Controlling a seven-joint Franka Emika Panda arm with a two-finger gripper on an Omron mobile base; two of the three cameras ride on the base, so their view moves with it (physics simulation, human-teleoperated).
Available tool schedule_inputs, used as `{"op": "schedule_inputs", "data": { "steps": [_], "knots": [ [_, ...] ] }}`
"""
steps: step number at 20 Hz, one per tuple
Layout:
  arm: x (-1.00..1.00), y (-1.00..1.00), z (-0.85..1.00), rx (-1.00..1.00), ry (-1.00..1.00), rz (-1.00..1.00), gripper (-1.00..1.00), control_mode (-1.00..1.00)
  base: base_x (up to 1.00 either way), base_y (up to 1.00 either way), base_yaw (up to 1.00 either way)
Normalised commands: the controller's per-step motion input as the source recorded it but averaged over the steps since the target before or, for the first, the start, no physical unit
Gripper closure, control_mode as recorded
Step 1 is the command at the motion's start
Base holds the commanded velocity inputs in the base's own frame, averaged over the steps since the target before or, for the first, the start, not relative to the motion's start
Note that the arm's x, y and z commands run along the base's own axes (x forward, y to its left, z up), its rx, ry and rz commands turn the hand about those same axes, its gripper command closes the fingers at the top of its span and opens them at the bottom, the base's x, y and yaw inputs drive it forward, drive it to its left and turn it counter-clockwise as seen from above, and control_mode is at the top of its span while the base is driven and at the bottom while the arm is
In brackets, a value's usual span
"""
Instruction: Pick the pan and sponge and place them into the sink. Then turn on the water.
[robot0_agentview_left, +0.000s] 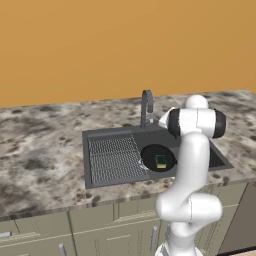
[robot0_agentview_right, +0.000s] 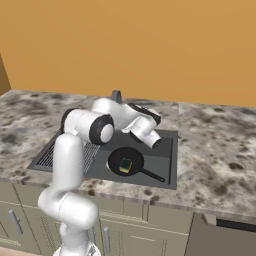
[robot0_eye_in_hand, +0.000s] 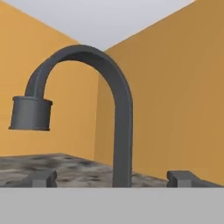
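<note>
The pan (robot0_agentview_right: 125, 163) lies in the basin of the sink (robot0_agentview_left: 100, 177), and the sponge (robot0_agentview_right: 125, 165) rests inside it, so both placements look done. What I judge is left is the water. My jaws stand spread and empty, their tips low at either side of the faucet (robot0_eye_in_hand: 118, 109), which rises at twelve o'clock before me. No water runs from its spout.
</note>
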Motion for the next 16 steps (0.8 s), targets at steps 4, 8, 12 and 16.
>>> {"op": "schedule_inputs", "data": {
  "steps": [4, 8, 12, 16],
  "knots": [
    [0.29, -0.02, -0.09, 0.0, 0.0, -0.18, -1.0, -1.0, 0.0, 0.0, 0.0],
    [0.34, -0.06, -0.28, 0.0, 0.0, -0.09, -1.0, -1.0, 0.0, 0.0, 0.0],
    [0.3, -0.23, -0.35, 0.0, 0.0, 0.0, -1.0, -1.0, 0.0, 0.0, 0.0],
    [0.4, -0.28, -0.15, 0.02, 0.0, 0.0, -1.0, -1.0, 0.0, 0.0, 0.0]
  ]
}}
